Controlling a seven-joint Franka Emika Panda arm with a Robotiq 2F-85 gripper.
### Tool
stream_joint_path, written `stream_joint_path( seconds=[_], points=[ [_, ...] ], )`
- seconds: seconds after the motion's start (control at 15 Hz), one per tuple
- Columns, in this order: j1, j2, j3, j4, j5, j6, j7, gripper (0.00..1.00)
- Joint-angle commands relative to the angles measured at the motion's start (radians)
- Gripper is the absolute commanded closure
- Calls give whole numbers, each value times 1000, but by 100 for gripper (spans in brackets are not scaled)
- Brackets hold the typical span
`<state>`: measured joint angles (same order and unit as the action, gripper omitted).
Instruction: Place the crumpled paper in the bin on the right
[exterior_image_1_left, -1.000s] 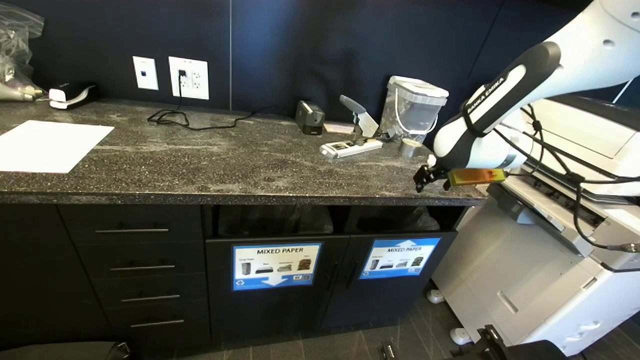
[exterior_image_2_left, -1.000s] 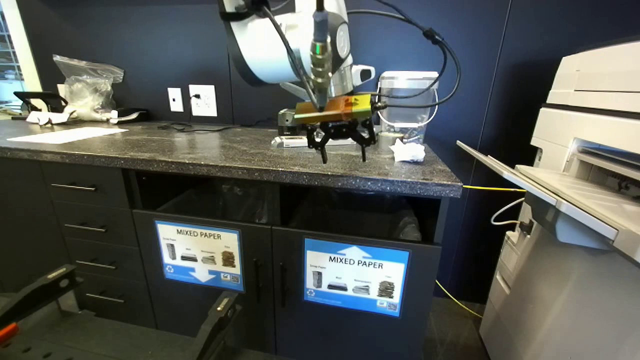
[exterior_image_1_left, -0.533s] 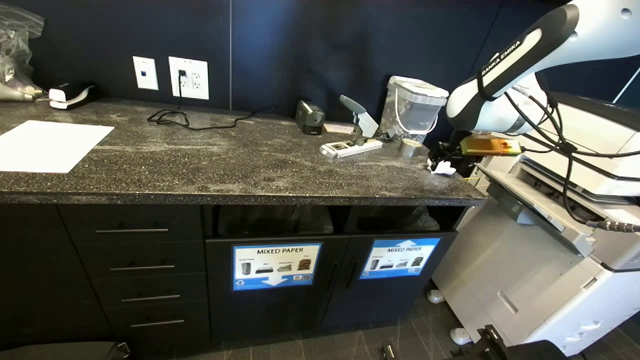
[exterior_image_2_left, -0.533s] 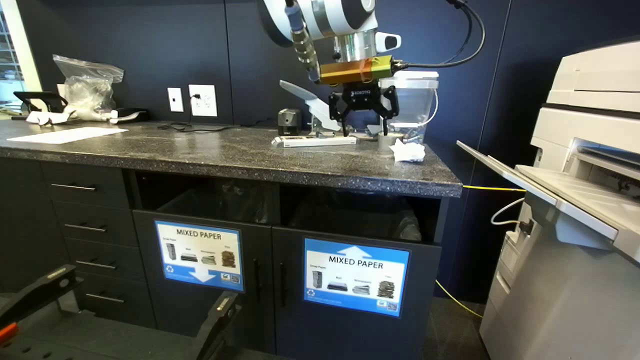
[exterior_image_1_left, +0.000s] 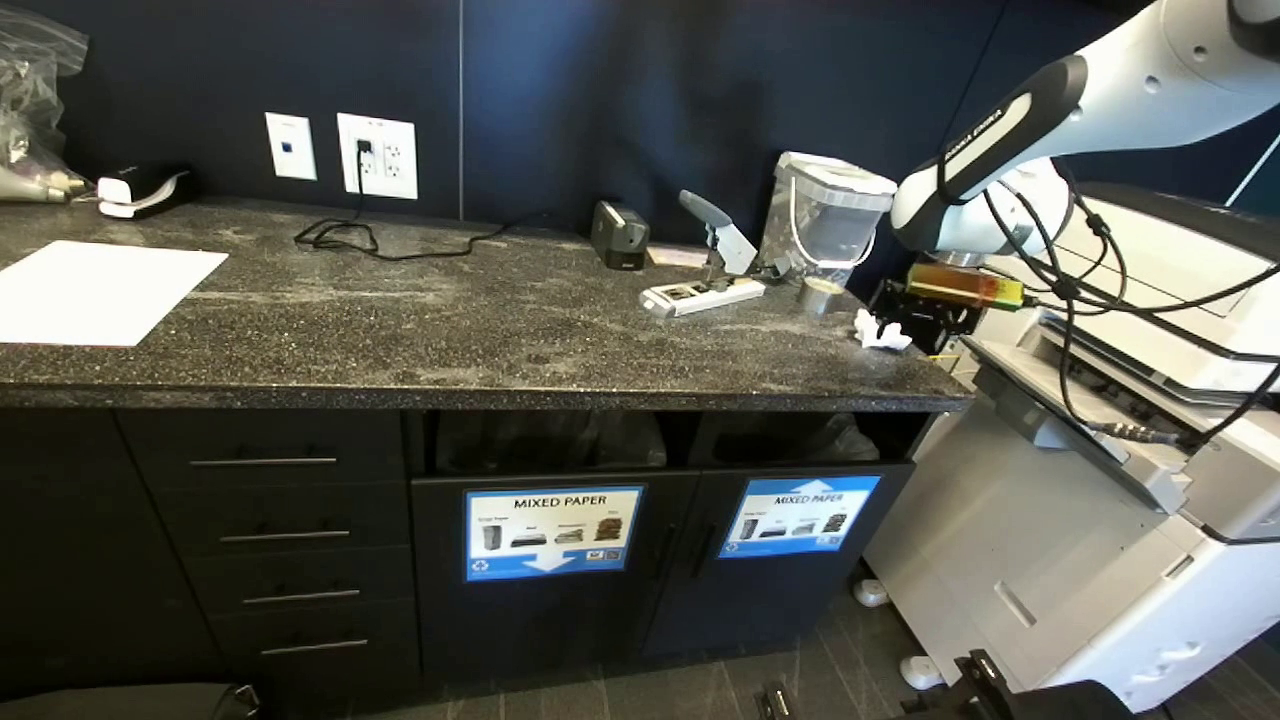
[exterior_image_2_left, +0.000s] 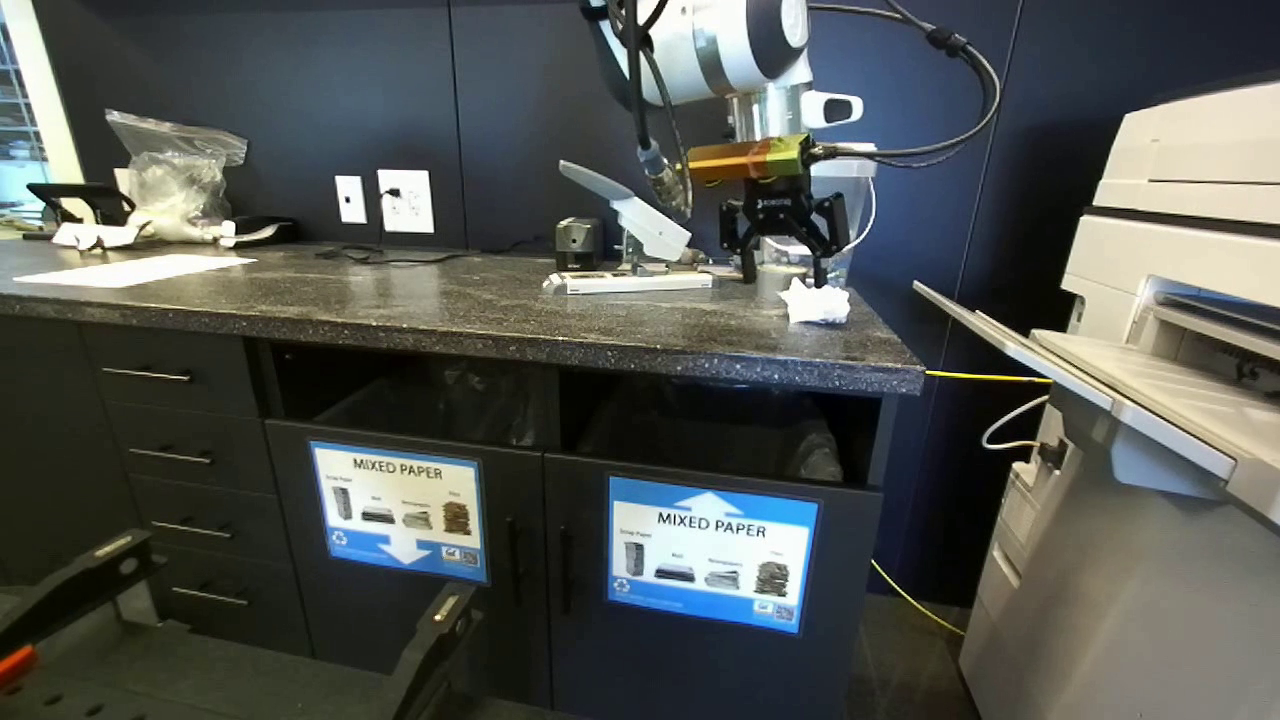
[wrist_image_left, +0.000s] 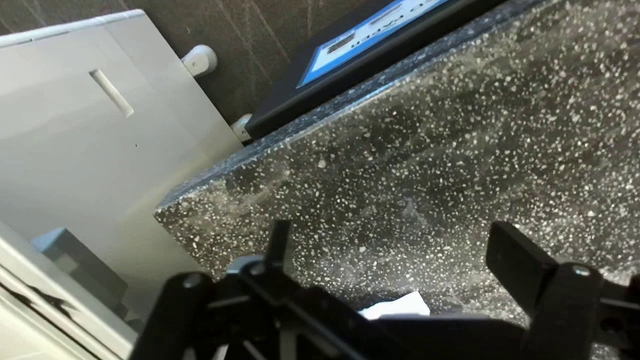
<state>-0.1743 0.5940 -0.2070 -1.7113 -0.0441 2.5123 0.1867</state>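
The black cabinet (exterior_image_2_left: 690, 670) bears the speckled counter (exterior_image_2_left: 480, 310), and the pale copier (exterior_image_2_left: 1120, 520) stands just past its end, leaving me, I judge, a cramped corner to work in. My bin (exterior_image_2_left: 700, 430) is the right-hand of two slots in the cabinet front, set directly under the counter's edge so that, I suppose, waste can be dropped in from the front; beyond a gleam of plastic liner (exterior_image_2_left: 822, 458), its depth is lost in the dark. The blue sign (exterior_image_2_left: 712, 555) below carries an upward arrow, likely to point users at that slot. My gripper (exterior_image_2_left: 784, 272) aims downward with its fingers (wrist_image_left: 517, 262) spread well apart, gripping nothing, a stance I read as meant for straddling the crumpled paper (exterior_image_2_left: 818, 305). That lies on the counter near its corner, and in an exterior view one fingertip (exterior_image_2_left: 820, 272) ends right at its upper outline; whether I touch it or am merely behind it, I cannot tell. In the wrist view only a bright scrap of it shows, my own body covering the rest.
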Motion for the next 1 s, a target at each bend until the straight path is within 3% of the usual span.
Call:
stream_joint_path(
  seconds=[0.0, 0.6, 0.93],
  points=[
    [-27, 121, 4, 234, 101, -147, 109, 0],
    [-88, 363, -12, 660, 249, -406, 479, 0],
    [-122, 489, -1, 869, 283, -476, 695, 0]
  ],
)
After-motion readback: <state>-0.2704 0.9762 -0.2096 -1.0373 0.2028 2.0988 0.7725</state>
